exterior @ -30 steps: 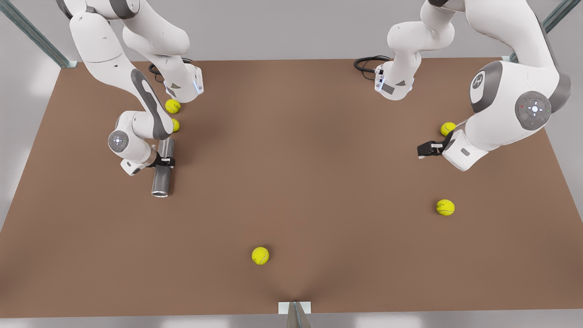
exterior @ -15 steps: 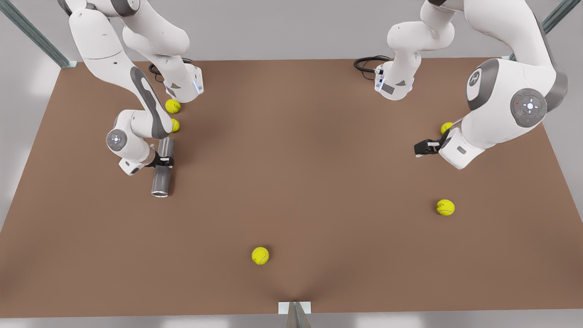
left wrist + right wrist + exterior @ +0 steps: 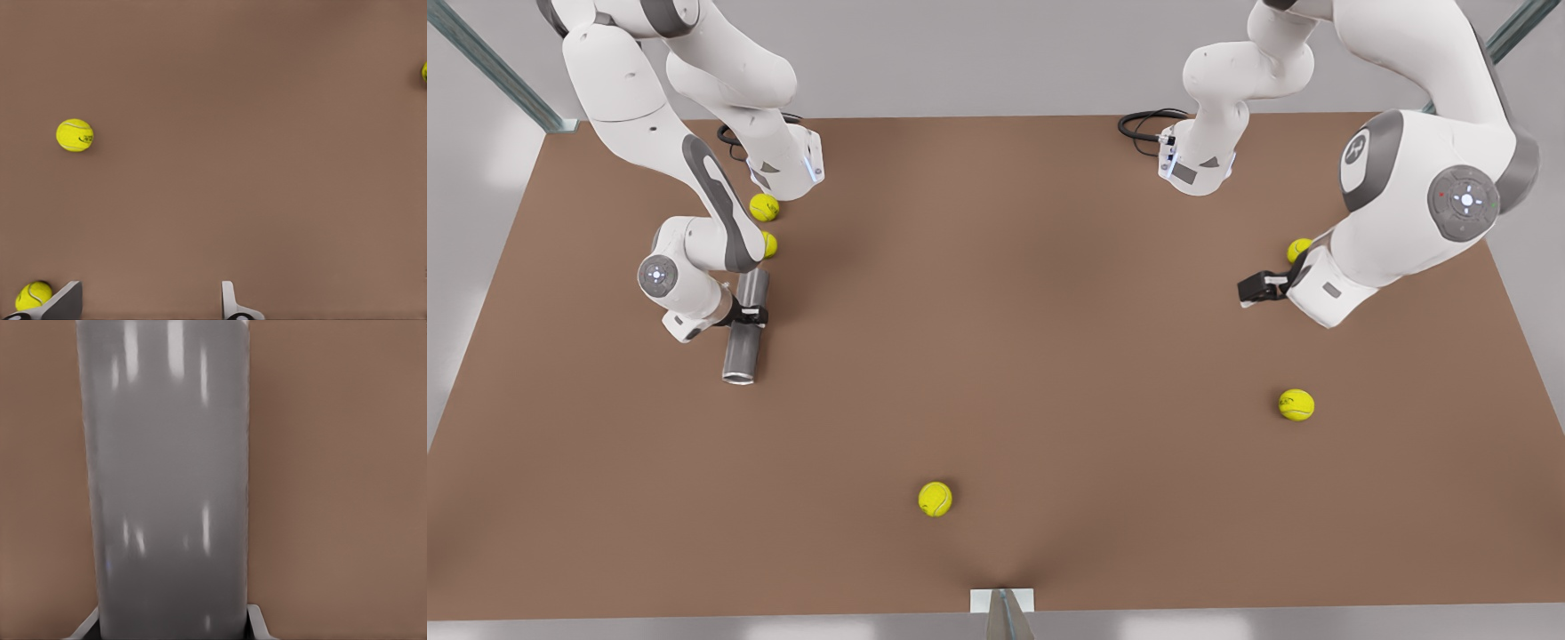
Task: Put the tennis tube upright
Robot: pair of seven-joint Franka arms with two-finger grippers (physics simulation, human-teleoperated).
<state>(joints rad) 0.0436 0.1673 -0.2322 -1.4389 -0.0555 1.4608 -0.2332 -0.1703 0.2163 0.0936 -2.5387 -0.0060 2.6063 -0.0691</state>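
Since a second ago the arm on the front view's right has shifted a little, its gripper (image 3: 1247, 292) now slightly nearer the bench's middle, while the tube (image 3: 744, 328) and the arm over it lie as before.

Nearest the camera a ball (image 3: 935, 499) sits alone near the front edge of the bench (image 3: 1049, 356). Farther back, on the front view's right, a second ball (image 3: 1296, 404) lies well apart from it. Beyond that, the left gripper (image 3: 150, 303) hangs above bare bench, jaws wide with nothing between them; its wrist view shows a ball (image 3: 75, 135) ahead and another (image 3: 33, 295) just beside one finger (image 3: 63, 301). In the front view a ball (image 3: 1299, 250) peeks out just behind this arm.

On the front view's left the tube lies flat on the bench, its lighter rim toward the camera. The right gripper (image 3: 749, 315) straddles it near mid-length, jaws closed on the grey wall; the right wrist view shows the tube (image 3: 167, 480) between the two fingertips (image 3: 257, 621). Just behind the tube's far end sit two more balls (image 3: 764, 207), one partly hidden by the arm, close to the arm's base
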